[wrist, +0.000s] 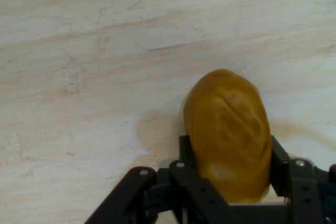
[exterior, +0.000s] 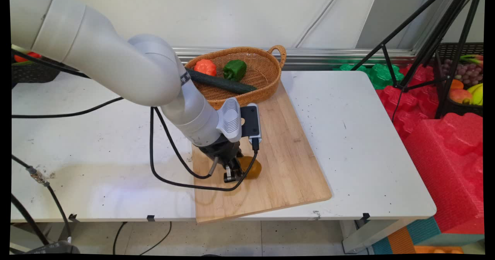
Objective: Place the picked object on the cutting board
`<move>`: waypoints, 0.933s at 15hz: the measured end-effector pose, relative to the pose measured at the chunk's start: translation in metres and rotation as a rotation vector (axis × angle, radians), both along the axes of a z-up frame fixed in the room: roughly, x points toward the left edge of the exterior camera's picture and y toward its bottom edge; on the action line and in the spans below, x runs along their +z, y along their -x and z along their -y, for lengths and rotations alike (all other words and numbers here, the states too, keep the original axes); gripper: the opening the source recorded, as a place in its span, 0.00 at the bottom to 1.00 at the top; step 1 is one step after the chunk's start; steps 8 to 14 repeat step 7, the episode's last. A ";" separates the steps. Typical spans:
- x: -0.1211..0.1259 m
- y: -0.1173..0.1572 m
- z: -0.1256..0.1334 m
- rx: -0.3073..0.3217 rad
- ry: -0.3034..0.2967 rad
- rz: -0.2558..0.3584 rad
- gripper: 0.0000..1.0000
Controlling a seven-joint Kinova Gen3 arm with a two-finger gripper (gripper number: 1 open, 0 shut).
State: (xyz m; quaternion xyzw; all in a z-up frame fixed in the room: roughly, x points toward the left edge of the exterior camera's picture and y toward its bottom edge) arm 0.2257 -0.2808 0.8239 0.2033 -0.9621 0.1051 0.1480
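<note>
On board (exterior: 286,163), claw (exterior: 232,174) grips potato (wrist: 227,129).

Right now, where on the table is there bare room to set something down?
Free: the table right of the cutting board, the board's own right half, and the near left tabletop beyond the cables. Crowded: the basket with its vegetables, and the board's left side, where the gripper closes on a brown potato.

arm (exterior: 116,70) lowered, jaws clamped around load
</note>
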 end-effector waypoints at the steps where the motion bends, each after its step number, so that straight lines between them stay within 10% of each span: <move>1: -0.001 0.000 0.000 -0.003 -0.001 0.000 0.00; 3: -0.003 -0.002 -0.001 -0.011 -0.005 0.001 0.00; 4: -0.003 -0.002 -0.002 -0.014 -0.005 0.000 1.00; 14: -0.003 -0.004 -0.004 -0.022 -0.005 -0.002 1.00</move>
